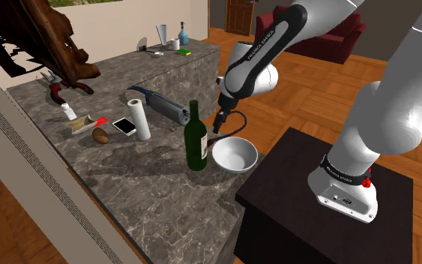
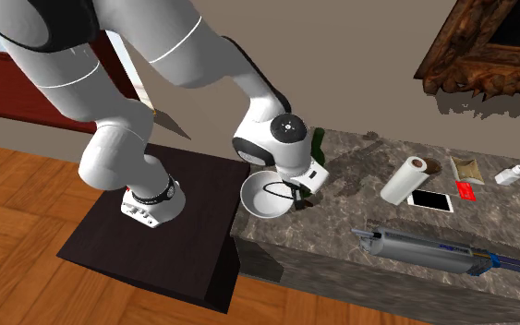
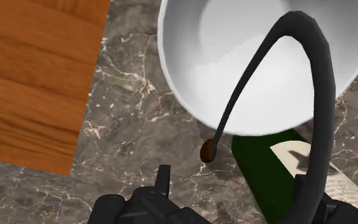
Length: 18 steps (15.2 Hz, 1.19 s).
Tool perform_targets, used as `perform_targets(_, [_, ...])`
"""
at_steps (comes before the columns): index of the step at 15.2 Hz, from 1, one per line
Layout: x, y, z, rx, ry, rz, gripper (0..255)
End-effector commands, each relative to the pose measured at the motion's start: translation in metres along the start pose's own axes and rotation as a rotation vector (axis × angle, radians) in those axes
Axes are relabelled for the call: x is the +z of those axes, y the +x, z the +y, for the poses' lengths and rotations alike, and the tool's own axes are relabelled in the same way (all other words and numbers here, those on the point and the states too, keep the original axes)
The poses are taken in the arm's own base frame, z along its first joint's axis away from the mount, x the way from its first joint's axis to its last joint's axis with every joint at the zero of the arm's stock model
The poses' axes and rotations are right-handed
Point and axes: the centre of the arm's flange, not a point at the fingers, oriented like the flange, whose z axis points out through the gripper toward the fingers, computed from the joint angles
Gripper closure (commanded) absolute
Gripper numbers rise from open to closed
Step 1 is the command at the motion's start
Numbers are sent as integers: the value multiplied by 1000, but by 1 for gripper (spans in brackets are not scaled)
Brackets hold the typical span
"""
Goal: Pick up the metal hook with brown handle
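Note:
The hook (image 1: 235,118) is a dark curved bar ending in a small brown tip (image 3: 206,151). It hangs in the air just over a white bowl (image 1: 235,155) on the marble counter (image 1: 149,187). My gripper (image 1: 219,124) is open at the hook's other end, and in the wrist view the hook (image 3: 320,70) arches from the gripper (image 3: 234,194) up across the bowl (image 3: 190,76). A dark green wine bottle (image 1: 196,139) stands right beside the bowl, close to the gripper. From the second exterior view the gripper (image 2: 299,189) hovers at the bowl's (image 2: 258,198) far rim with the hook (image 2: 281,191) looping over it.
Farther along the counter lie a paper towel roll (image 1: 138,118), a phone (image 1: 124,126), a grey power tool (image 1: 164,105) and a potato (image 1: 100,136). The counter's edge drops to wooden floor (image 3: 37,76) near the bowl. The dark stand (image 1: 329,202) is beside it.

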Motion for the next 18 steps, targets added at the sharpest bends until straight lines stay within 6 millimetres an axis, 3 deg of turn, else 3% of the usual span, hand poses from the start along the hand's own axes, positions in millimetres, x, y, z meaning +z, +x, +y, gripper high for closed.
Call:
perform_targets(1, [24, 6, 1, -21, 7, 12, 0])
perform_targets(3, [49, 12, 1, -42, 16, 23, 0])
perform_targets(11, [91, 5, 6, -44, 18, 24, 0])
perform_targets(13, [91, 5, 6, -44, 17, 24, 0])
perform_targets(14, [91, 5, 7, -44, 18, 24, 255])
perform_targets(18, [91, 5, 6, -44, 18, 24, 255])
